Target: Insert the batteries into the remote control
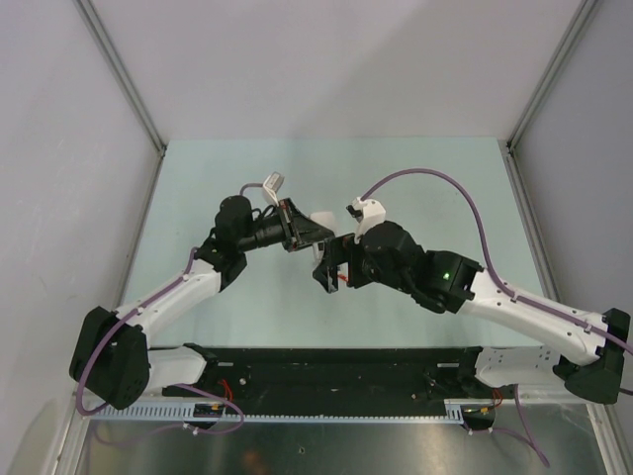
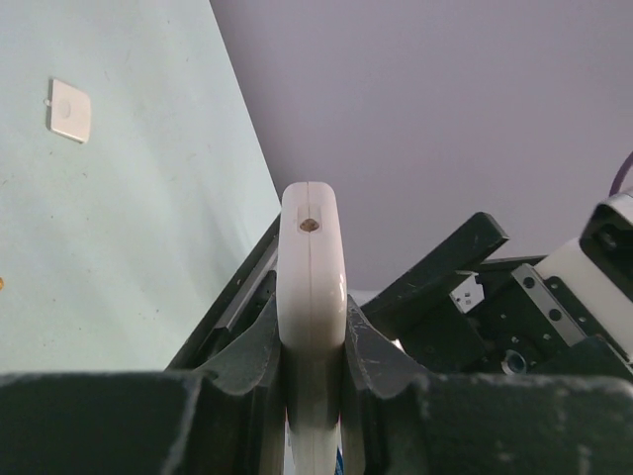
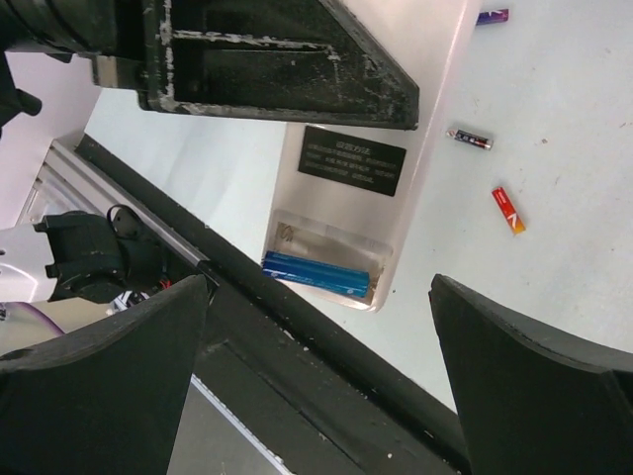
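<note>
Both arms met over the middle of the pale green table (image 1: 415, 178), with bare surface open behind them and to either side. Grey walls (image 1: 326, 59) and slanted metal posts (image 1: 124, 74) closed in the far edge and both flanks, and the black base rail (image 1: 336, 368) ran along the near edge under the arms.

The left gripper (image 1: 302, 235) was clamped tight on the remote control (image 1: 322, 219), holding it edge-up off the table; its wrist camera showed the white body pinched between the two pads, the rounded end sticking out past them. A small white square panel (image 2: 69, 111) lay flat on the table off to that side.

The right gripper (image 1: 331, 267) stood spread as wide as it goes and held nothing. Its fingers (image 3: 109, 386) framed the remote's plain back, where the battery bay was uncovered below a black label (image 3: 352, 159). The blue battery (image 3: 315, 274) lay lengthwise inside the bay — centred between my open jaws, though I could not tell how far short of it the tips sat.

Beyond the remote on the table, loose and apart from one another, lay the purple battery (image 3: 492, 16), the dark grey battery (image 3: 469, 139) and the red battery (image 3: 508, 210) — none near either gripper.
</note>
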Robot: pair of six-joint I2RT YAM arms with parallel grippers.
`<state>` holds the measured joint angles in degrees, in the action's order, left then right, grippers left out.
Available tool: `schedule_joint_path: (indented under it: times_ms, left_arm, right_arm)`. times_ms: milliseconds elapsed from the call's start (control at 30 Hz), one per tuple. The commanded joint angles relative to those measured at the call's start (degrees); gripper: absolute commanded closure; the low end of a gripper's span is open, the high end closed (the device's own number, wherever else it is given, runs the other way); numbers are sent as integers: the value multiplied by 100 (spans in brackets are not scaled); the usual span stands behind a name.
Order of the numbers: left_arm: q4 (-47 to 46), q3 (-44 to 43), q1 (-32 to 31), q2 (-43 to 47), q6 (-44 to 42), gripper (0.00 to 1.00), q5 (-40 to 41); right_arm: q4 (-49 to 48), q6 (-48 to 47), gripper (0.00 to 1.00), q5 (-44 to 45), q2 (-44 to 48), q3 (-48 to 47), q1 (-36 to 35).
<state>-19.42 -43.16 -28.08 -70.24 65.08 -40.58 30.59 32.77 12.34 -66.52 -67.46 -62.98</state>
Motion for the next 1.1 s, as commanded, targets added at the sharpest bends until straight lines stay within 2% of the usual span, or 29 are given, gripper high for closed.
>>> schedule_joint_path:
  times_ms: [0, 633, 1067]
  left_arm:
    - [-440, 27, 48, 195, 198, 100, 15]
    - [-721, 229, 39, 388, 383, 100, -12]
    - [-791, 238, 39, 476, 435, 100, 32]
  right_arm:
    - [-149, 80, 0, -161, 104, 101, 102]
    - [-844, 256, 3, -636, 324, 365, 286]
    - [-765, 282, 12, -733, 227, 365, 400]
